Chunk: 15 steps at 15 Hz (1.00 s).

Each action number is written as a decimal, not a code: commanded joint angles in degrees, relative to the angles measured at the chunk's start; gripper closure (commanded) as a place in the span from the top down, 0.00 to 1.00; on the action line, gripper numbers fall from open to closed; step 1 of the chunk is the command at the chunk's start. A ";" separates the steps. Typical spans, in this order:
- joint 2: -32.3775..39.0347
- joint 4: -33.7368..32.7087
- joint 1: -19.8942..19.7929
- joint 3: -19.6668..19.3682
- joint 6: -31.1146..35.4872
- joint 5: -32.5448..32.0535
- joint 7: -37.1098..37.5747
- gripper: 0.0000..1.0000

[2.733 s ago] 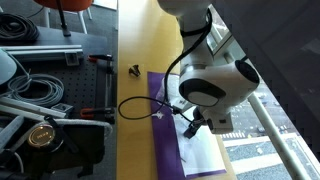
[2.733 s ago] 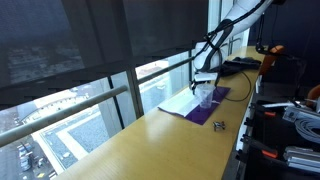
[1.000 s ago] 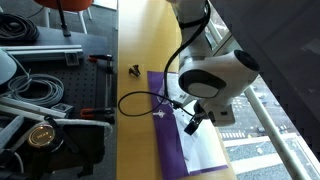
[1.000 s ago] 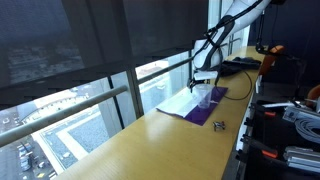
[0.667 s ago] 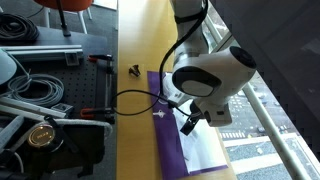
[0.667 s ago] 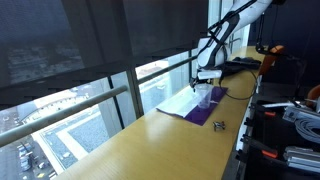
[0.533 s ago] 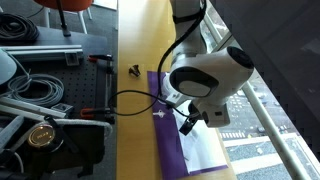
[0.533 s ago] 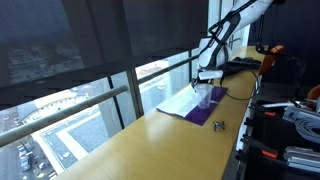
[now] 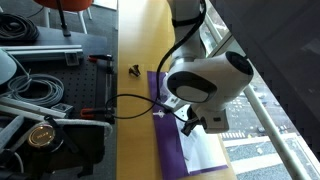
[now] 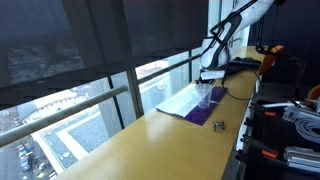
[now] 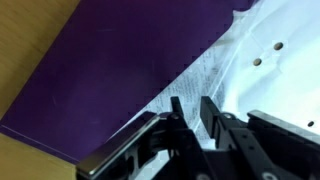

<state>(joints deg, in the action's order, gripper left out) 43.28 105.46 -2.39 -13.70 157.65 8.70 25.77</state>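
The hand (image 11: pixel 193 112) is part open: its fingers (image 11: pixel 178 108) stand a little apart with a small gap between them. It is set low over the frayed-looking edge of a white sheet (image 11: pixel 270 80). The wrist view does not show whether that edge is nipped between the fingers or merely lies under them.

The sheet's edge passes directly below the fingertips and runs on a slant, from the hand's near left to its far right. The body of the sheet spreads to the right of the hand and ahead of it. In an exterior view the sheet (image 9: pixel 205 150) lies with its long axis along the table's length, and the hand (image 9: pixel 190 127) hangs over its near long border rather than over its middle.

The sheet is thin and pale. It is crinkled and half see-through along the border, where the colour beneath shows through, and smoother further in, with a few small punched holes (image 11: pixel 258 62).

Left of the hand and ahead of it lies a purple mat (image 11: pixel 140 60), flat under the sheet and wider than it. Beyond the mat's left edge the yellow wooden table (image 11: pixel 25 40) shows bare.

Further off, a black cable (image 9: pixel 135 100) loops across the table, and a small black object (image 9: pixel 133 70) sits apart beyond the mat's far end.
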 commanded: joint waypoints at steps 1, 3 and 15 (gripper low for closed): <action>0.07 -0.02 -0.57 0.00 0.91 0.19 -0.93 0.34; 0.35 -0.32 -0.87 0.13 0.92 0.30 -1.00 0.46; 0.94 -1.58 -1.18 0.20 0.65 0.42 -0.81 0.62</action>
<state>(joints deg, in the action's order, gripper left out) 43.53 104.83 -3.07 -13.71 157.66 8.71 25.77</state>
